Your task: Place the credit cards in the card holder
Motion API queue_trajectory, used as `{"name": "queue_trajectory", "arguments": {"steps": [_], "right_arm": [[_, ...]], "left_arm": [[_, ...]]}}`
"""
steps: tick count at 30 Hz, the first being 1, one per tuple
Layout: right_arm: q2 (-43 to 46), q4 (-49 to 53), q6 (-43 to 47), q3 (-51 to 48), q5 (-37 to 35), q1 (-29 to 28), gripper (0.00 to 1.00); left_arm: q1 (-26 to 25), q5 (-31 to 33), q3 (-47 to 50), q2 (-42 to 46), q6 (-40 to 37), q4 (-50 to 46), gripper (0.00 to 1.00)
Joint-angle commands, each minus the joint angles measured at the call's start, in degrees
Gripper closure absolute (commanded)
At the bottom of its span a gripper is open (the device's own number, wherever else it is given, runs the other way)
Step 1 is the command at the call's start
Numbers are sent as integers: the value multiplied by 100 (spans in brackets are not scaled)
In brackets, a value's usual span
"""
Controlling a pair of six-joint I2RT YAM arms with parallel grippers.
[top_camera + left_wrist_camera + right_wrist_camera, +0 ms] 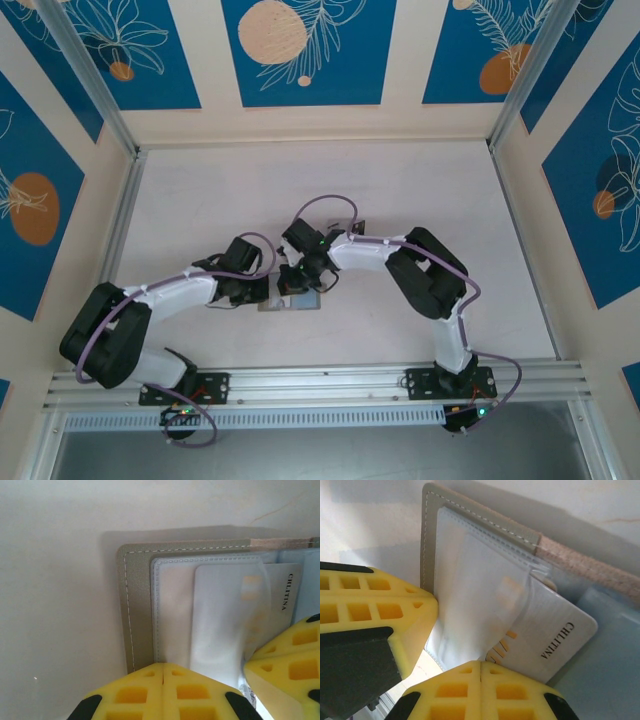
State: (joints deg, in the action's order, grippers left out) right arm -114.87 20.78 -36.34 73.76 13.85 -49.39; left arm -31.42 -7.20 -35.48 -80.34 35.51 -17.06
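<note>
Item 1, my left gripper [164, 670]: yellow fingers pressed together, tips at the near edge of the card holder [136, 605]. Whether they pinch it, I cannot tell.
Item 2, my right gripper [480, 667]: fingers likewise pressed together, at the edge of a white-grey credit card [555, 630]. A grip on it is not discernible.
Item 3, card holder: grey, stitched, lying flat on the pale table [400, 190], mid-table between my two wrists.
Item 4, credit card: partly under the holder's clear pocket [172, 605], lettered end outside.
</note>
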Motion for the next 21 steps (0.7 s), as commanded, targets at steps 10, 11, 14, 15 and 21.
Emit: {"name": "queue_trajectory", "arguments": {"steps": [10, 11, 14, 15, 21], "right_arm": [[334, 908, 215, 87, -636, 38, 100], [267, 940, 206, 137, -671, 26, 100], [119, 1030, 197, 260, -811, 17, 100], [93, 1017, 197, 262, -811, 17, 100], [-96, 925, 197, 353, -675, -23, 100]], "left_arm": [[-39, 153, 292, -206, 55, -228, 95], [-39, 162, 290, -194, 54, -245, 95], [-40, 184, 297, -137, 56, -289, 95], [-39, 192, 308, -121, 56, -290, 95], [-38, 184, 323, -114, 62, -282, 95]]}}
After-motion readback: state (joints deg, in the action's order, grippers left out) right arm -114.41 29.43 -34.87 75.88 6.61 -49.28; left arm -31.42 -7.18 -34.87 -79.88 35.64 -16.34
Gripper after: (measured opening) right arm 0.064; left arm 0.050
